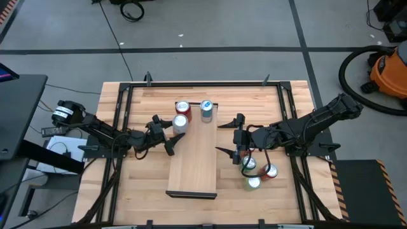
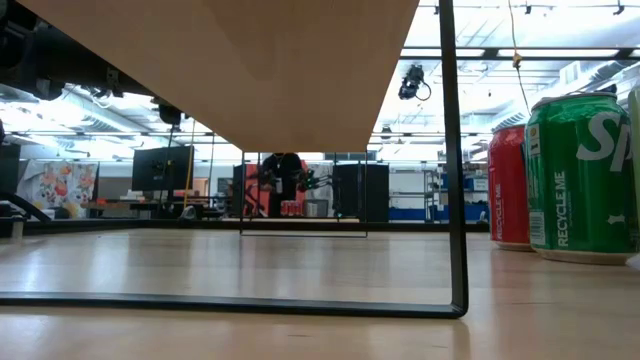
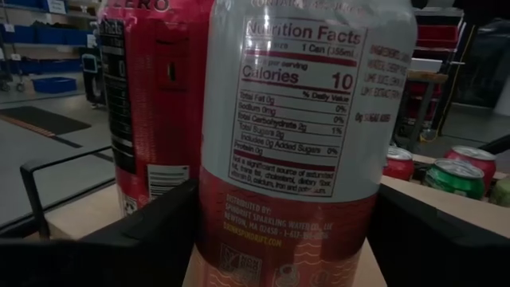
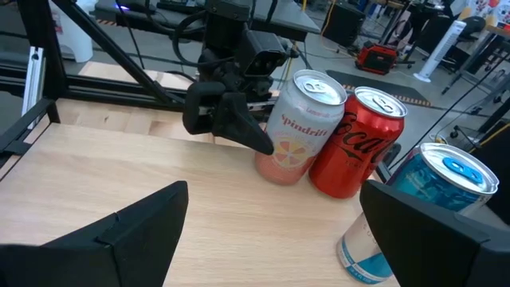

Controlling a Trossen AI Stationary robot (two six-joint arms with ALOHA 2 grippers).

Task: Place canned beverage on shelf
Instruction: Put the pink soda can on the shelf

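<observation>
Pink can (image 1: 179,123) stands upright on the shelf (image 1: 194,165), at its far left corner, touching or just beside a red can (image 1: 183,107) behind it. A blue can (image 1: 206,109) stands at the far right corner, apart from the red one. In the right wrist view the three show in a row: pink can (image 4: 297,127), red can (image 4: 355,142), blue can (image 4: 418,209).

Left gripper (image 1: 173,136) sits at the pink can from the left edge of the shelf, one finger on each side. In the left wrist view the pink can (image 3: 303,143) fills the gap between the fingers (image 3: 143,239); whether the pads press it or stand just off, cannot tell. Jaws narrow, about can width.

Right gripper (image 1: 229,137) hovers at the shelf's right edge, jaws wide, holding nothing.

On the table (image 1: 140,191) right of the shelf, near the right arm: four more cans, close together — two red (image 1: 271,171), two green (image 1: 254,183). Low view shows green can (image 2: 580,175) and red can (image 2: 508,185) under the shelf's edge level.
</observation>
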